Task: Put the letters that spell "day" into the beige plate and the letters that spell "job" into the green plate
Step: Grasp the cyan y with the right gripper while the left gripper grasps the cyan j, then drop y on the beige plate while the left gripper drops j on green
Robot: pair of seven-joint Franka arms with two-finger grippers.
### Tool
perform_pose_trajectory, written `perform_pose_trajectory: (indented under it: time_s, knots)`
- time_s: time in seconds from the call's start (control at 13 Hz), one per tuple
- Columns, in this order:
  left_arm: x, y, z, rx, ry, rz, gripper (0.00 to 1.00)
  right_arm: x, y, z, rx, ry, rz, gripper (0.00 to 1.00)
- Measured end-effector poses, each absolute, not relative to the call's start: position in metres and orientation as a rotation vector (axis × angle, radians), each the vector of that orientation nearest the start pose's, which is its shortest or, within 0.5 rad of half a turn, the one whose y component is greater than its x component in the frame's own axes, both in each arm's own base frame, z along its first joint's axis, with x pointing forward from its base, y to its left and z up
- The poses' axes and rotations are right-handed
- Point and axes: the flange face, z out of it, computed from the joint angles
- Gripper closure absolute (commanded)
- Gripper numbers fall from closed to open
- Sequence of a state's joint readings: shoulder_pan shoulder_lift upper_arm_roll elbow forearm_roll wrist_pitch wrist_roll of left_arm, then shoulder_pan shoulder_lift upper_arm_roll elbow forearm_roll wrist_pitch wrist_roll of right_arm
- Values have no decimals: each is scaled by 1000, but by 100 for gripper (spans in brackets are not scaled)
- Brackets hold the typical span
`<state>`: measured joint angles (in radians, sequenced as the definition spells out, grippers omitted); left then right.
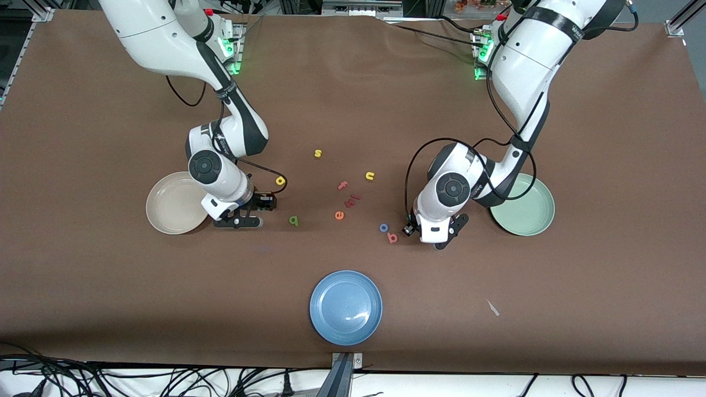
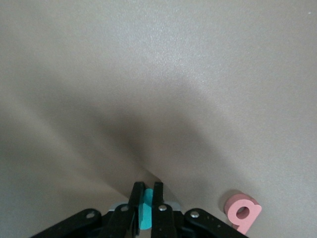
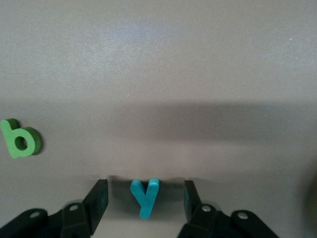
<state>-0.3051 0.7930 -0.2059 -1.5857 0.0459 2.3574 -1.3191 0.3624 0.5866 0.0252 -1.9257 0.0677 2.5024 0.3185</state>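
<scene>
letters first: left gripper (image 2: 145, 210) pinched tight on teal j (image 2: 145, 213), low on table between pink b (image 1: 392, 237) and green plate (image 1: 538, 218). right gripper (image 3: 146, 201) spread either side of teal y (image 3: 144, 197), not touching, down beside beige plate (image 1: 165, 212). step: both at pickup. next: left lifts j over green plate, right needs to close on y.

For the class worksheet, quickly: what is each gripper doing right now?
Left gripper: shut on the teal j.
Right gripper: open, fingers either side of the teal y, not touching it.
</scene>
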Motion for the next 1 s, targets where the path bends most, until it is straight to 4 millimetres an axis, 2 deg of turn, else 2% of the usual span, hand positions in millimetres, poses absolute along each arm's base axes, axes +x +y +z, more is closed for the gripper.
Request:
perform_pose_trajectory:
  time_s: [0.15, 0.31, 0.39, 0.54, 0.62, 0.77, 1.0]
  knots:
    - [621, -320, 184, -2928, -1266, 156, 100, 577, 235, 181, -3094, -16, 44, 50]
    - [629, -299, 212, -2906, -1167, 208, 100, 577, 234, 180, -3095, -16, 47, 57]
    - [635, -279, 233, -2894, -1116, 241, 100, 577, 234, 178, -3095, -15, 50, 57]
    - [643, -225, 272, -2878, -1004, 323, 100, 577, 234, 178, -3096, -15, 51, 67]
    - [644, -196, 283, -2873, -939, 379, 100, 577, 233, 178, -3096, -13, 50, 73]
    - [645, -147, 290, -2887, -807, 481, 100, 578, 233, 178, -3096, -12, 49, 81]
    - [645, -74, 277, -2942, -641, 590, 100, 578, 233, 179, -3096, -12, 47, 91]
